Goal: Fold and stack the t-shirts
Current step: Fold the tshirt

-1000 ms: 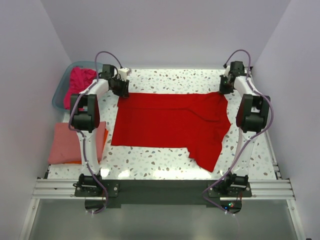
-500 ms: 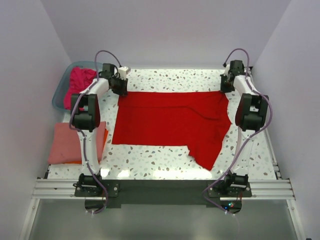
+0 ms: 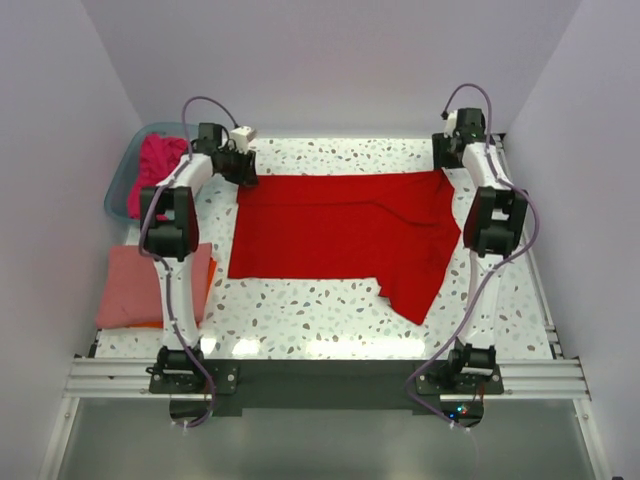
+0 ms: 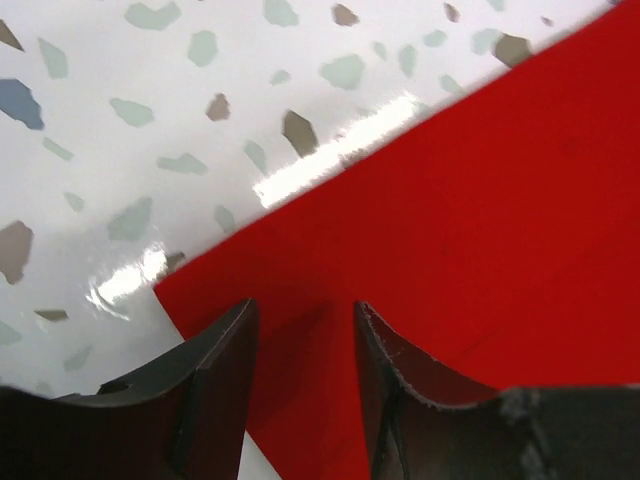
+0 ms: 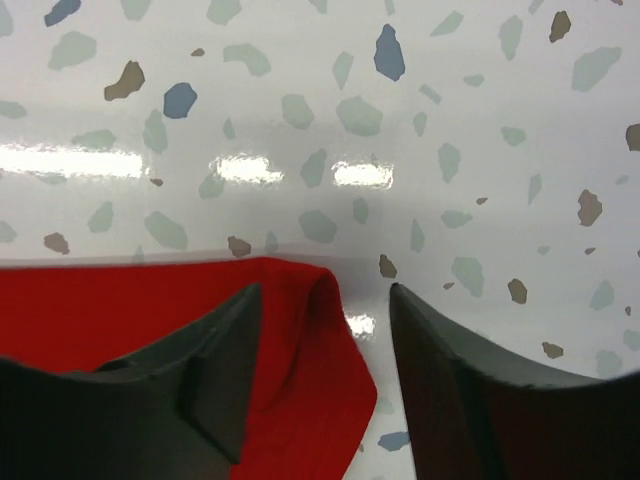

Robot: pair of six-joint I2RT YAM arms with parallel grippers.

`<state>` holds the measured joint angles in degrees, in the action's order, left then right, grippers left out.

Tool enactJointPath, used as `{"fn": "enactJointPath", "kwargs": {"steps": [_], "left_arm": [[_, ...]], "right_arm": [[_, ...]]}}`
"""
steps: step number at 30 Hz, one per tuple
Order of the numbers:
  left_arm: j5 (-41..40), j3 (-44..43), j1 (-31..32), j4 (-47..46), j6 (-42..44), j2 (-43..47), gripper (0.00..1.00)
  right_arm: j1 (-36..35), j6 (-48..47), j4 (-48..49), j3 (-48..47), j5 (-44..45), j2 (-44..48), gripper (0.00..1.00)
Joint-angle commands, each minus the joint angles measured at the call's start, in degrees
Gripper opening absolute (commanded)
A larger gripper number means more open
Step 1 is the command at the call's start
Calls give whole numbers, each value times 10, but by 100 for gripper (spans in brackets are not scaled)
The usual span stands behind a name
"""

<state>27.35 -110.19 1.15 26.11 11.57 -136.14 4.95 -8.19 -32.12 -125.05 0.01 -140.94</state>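
Observation:
A bright red t-shirt point(image 3: 340, 235) lies spread flat across the terrazzo table point(image 3: 320, 320), with one sleeve trailing toward the front right. My left gripper point(image 3: 243, 172) hangs over its far left corner. In the left wrist view the left gripper point(image 4: 305, 320) is open, and the red cloth point(image 4: 480, 200) lies flat under the gap. My right gripper point(image 3: 443, 165) is at the far right corner. Seen from the right wrist, that gripper point(image 5: 325, 290) is open, with a raised fold of red cloth point(image 5: 120, 310) beside its left finger, ungripped.
A translucent teal tub point(image 3: 122, 195) at the back left holds a crumpled magenta-pink t-shirt point(image 3: 160, 165). A folded salmon-pink t-shirt point(image 3: 135, 285) lies on an orange one point(image 3: 209, 275) at the left edge. Walls close in on three sides.
Both arms pushed toward the back wall, drawing the shirt's far edge with them. Both grippers then opened and let go of the corners.

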Motion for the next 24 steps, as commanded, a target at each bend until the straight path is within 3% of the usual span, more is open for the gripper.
{"fn": "enactJointPath", "kwargs": {"steps": [1, 4, 8, 12, 16, 19, 24], "left_arm": [[107, 42, -10, -60, -1, 129, 48], [141, 115, -10, -85, 4, 217, 50], [181, 257, -11, -78, 46, 321, 50], [209, 350, -33, -28, 84, 387, 49], [216, 430, -47, -33, 72, 452, 49], [221, 465, -60, -30, 62, 470, 49], [219, 486, -83, -20, 57, 477, 49]], "right_arm": [[3, -26, -17, -17, -33, 100, 63], [1, -60, -85, 30, -96, 187, 66], [-10, -182, -224, 166, -199, 319, 66], [-97, -263, -327, 305, -222, 441, 61], [-223, -289, -286, 497, -169, 571, 63], [-330, -313, -248, 563, -107, 625, 64], [-461, -322, -224, 589, -59, 611, 59]]}}
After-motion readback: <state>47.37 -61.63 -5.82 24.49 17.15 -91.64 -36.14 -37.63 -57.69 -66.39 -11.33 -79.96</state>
